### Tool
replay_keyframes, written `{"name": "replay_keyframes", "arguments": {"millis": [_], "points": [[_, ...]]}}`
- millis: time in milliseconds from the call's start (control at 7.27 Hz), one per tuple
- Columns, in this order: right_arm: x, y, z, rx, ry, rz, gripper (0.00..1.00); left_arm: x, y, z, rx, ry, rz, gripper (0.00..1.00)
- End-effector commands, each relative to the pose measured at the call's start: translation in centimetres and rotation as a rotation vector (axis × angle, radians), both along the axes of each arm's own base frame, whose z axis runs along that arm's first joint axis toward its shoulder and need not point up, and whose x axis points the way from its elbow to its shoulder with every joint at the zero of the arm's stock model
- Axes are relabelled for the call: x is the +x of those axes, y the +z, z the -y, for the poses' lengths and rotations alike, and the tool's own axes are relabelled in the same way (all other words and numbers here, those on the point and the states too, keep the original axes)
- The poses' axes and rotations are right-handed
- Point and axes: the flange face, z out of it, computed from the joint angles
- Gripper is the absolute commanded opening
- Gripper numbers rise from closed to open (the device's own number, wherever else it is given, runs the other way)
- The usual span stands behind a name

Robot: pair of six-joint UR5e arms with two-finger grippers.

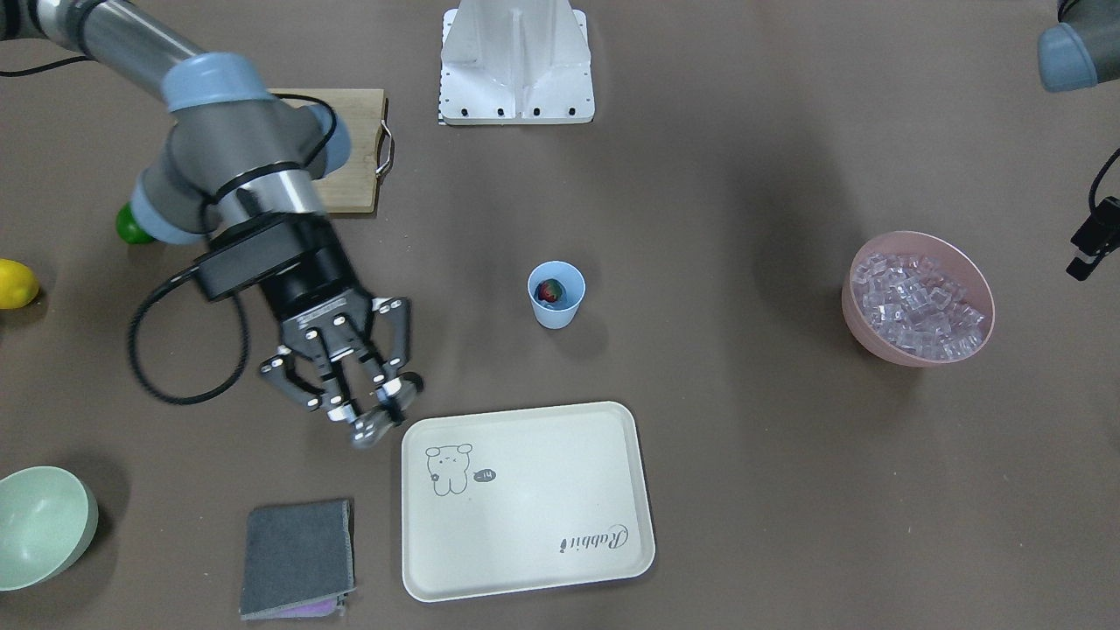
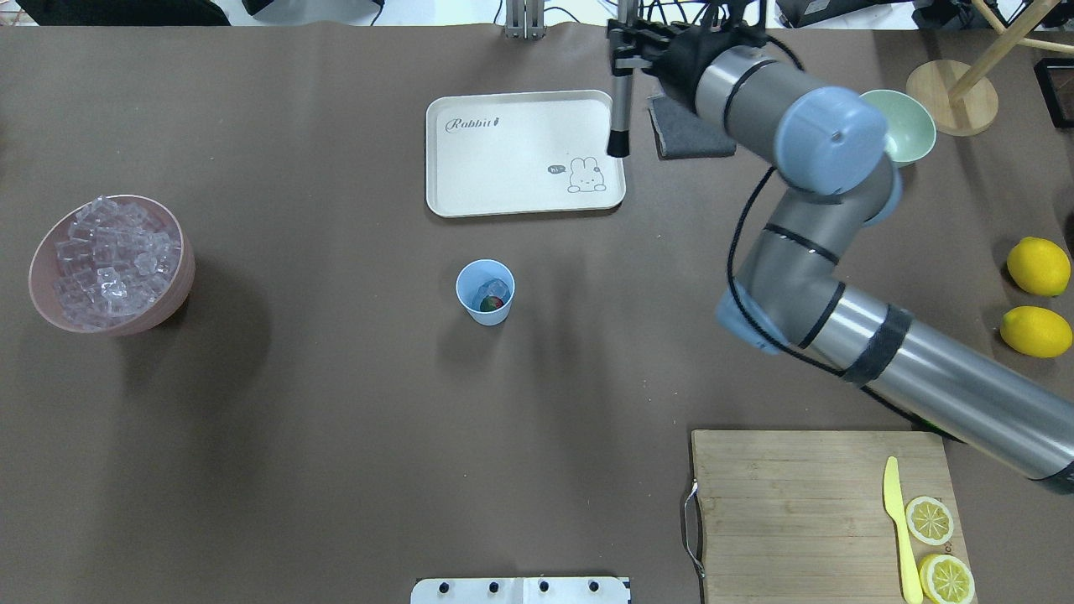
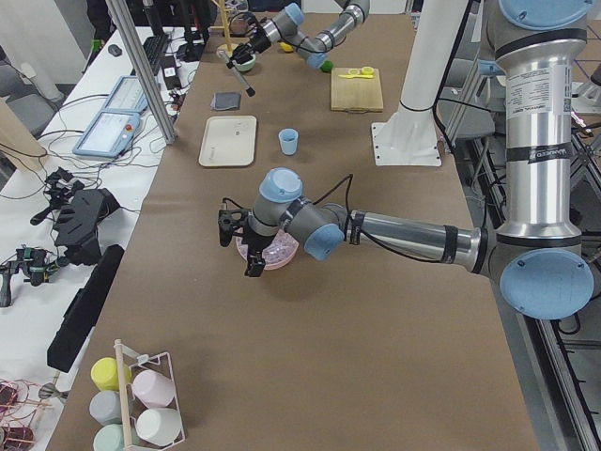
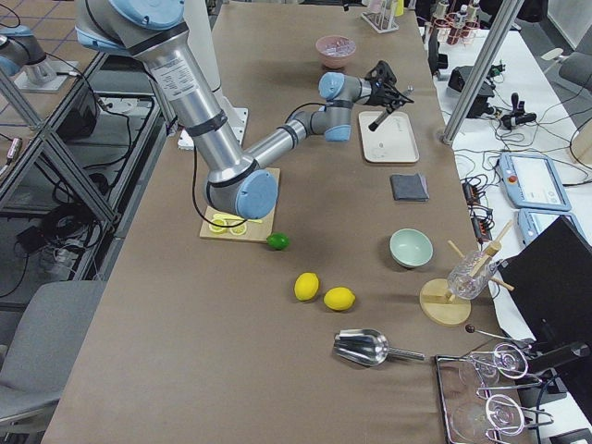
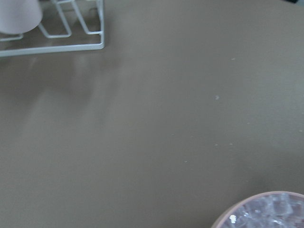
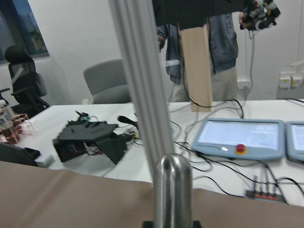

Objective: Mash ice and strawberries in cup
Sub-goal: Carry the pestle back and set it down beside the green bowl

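The table has a plain brown cover, and behind it is a workbench with cables and teach pendants. My right gripper [image 1: 381,411] is closed on a muddler [image 2: 619,109], a metal rod with a black end that hangs down from the fingers. The black end is over the corner of the cream tray [image 2: 503,172], just beside the gripper.

The cup [image 1: 556,297] stands alone, well apart from this gripper, on the side toward the robot base. Inside it I see the strawberry [image 1: 549,291], and the overhead view shows what looks like a clear cube [image 2: 497,288] lying on it. The rest of the ice [image 1: 914,302] is in the pink bowl [image 1: 980,341], close under my left gripper [image 3: 237,240]. That gripper is open.

My worry is the cup. It is light, and nothing holds it, because the left gripper is far from it. If I press off centre or hit the rim, I think the cup will tip or slide and the fruit will spill. Ice can also jump out under a hard push, and the rod may slip in the fingers.

The tray carries the word "Rabbit" and a rabbit drawing. The small speech bubble beside the rabbit is too small for me to read.
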Motion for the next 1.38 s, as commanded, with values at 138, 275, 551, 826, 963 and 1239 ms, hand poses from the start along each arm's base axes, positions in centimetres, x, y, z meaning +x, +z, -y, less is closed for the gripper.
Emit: {"name": "replay_keyframes", "arguments": {"millis": [138,275,551,826,963,1239], "points": [[13.8,16.8,2.6,-0.460,-0.174,-0.113,0.00,0.4,-1.5,0.6,0.215,0.120,0.055,0.97],[17.4,18.3,3.1,-0.622,-0.247,-0.090,0.00,0.6,-1.6,0.6,0.255,0.144,0.065,0.97],[18.4,20.7,2.9,-0.849,-0.334,-0.085,0.00,1.0,-2.3,1.1,0.310,0.173,0.081,0.97],[10.1,21.8,0.1,-0.860,-0.482,-0.221,0.00,1.8,-2.4,1.6,0.336,0.199,0.097,0.97],[8.4,22.1,-0.7,-0.808,-0.537,-0.278,0.00,2.0,-2.8,2.1,0.346,0.201,0.097,0.97],[8.8,24.3,-1.7,-0.731,-0.609,-0.362,0.00,2.8,-3.0,4.2,0.349,0.203,0.100,0.97]]}}
